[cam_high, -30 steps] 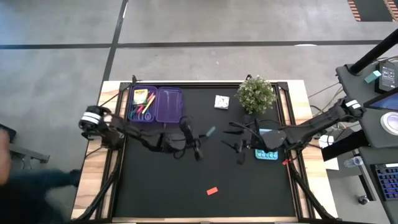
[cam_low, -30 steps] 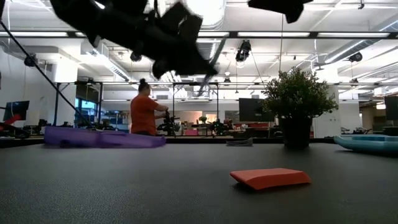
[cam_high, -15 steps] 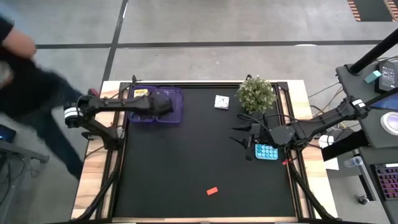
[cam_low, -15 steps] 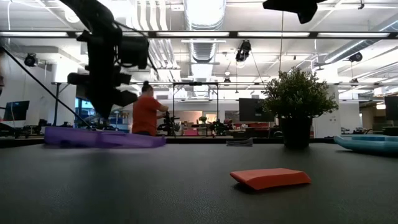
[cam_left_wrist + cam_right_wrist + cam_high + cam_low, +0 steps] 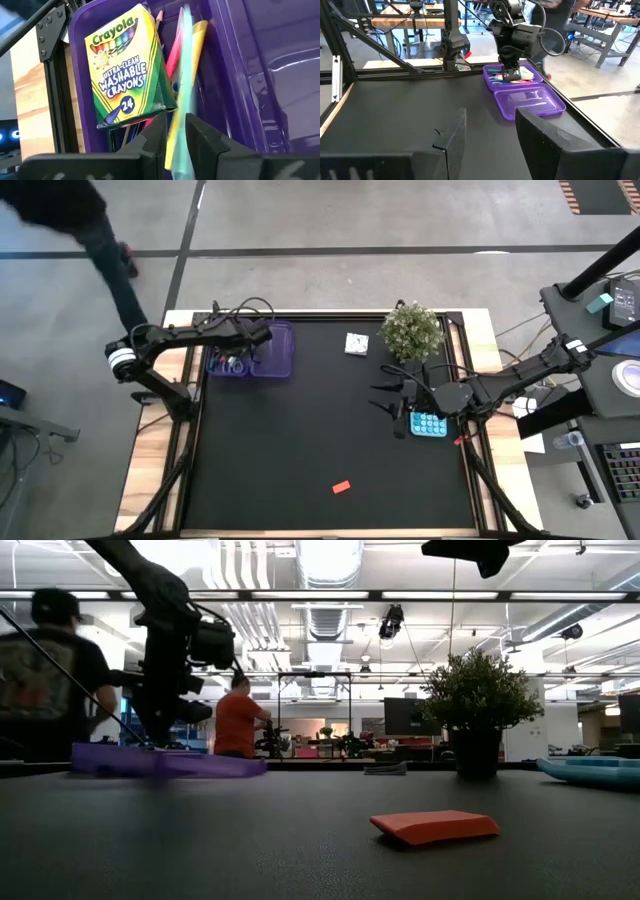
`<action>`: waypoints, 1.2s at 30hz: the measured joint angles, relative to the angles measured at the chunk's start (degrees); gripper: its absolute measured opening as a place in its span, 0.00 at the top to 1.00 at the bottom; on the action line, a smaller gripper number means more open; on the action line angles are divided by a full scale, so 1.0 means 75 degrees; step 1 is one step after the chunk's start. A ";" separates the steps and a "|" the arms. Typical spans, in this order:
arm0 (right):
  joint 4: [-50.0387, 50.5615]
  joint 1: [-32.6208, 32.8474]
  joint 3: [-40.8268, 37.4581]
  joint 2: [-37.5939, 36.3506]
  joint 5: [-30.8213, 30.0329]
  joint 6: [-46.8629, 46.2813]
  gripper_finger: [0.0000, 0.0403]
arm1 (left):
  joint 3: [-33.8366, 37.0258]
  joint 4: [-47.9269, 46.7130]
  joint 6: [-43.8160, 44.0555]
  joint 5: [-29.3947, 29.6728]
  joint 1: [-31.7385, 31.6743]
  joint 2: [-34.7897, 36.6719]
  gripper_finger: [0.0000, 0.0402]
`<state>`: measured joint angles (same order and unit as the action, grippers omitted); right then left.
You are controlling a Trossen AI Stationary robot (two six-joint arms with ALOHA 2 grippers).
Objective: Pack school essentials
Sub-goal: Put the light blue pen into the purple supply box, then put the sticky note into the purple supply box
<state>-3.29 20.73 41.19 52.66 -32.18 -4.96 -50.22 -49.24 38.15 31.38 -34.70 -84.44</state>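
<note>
My left jaws [image 5: 174, 131] hang over the purple case [image 5: 270, 352] at the table's [image 5: 300, 440] far left corner, parted around a loose, blurred teal pen [image 5: 186, 90] beside the crayon box [image 5: 131, 65], which hides the pens under it. My right jaws [image 5: 490, 131] hover released near the plant [image 5: 412, 330]. The red eraser [image 5: 341, 487] lies alone, well apart.
</note>
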 joint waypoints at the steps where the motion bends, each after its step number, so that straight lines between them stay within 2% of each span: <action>1: 0.0000 0.0000 0.0002 0.0000 0.0000 0.0005 0.60 | 0.0000 0.0043 0.0000 0.0001 -0.0003 0.0000 0.86; 8: 0.0003 0.0000 0.0000 0.0000 0.0000 0.0010 0.61 | -0.0070 0.0097 0.0006 -0.0042 0.0046 0.0000 0.86; 13: 0.0007 0.0000 -0.0012 0.0000 0.0000 0.0010 0.61 | -0.0072 0.0101 0.0019 -0.0041 0.0473 0.0045 0.85; 18: 0.0006 -0.0003 -0.0015 0.0000 0.0000 -0.0045 0.63 | -0.0057 0.0538 0.0064 0.0014 0.1478 0.0144 0.85; 23: -0.0797 -0.0006 -0.0048 0.0409 -0.0335 0.0640 0.65 | -0.0013 0.2109 0.0073 0.0122 0.2783 0.0210 0.85; 26: -0.1908 -0.0004 -0.0115 0.1055 -0.1185 0.1769 0.69 | -0.0003 0.3044 0.0066 0.0273 0.3472 0.0210 0.85; 29: -0.2117 -0.0007 -0.0096 0.1566 -0.1950 0.2378 0.75 | -0.0003 0.3699 0.0052 0.0317 0.3997 0.0210 0.85; 36: -0.1817 0.0042 -0.0030 0.1727 -0.1845 0.2876 0.87 | 0.0000 0.4209 0.0029 0.0337 0.4976 0.0207 0.85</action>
<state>-16.92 21.04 40.97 65.62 -46.02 16.61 -50.22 -17.66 38.37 33.91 2.62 -82.89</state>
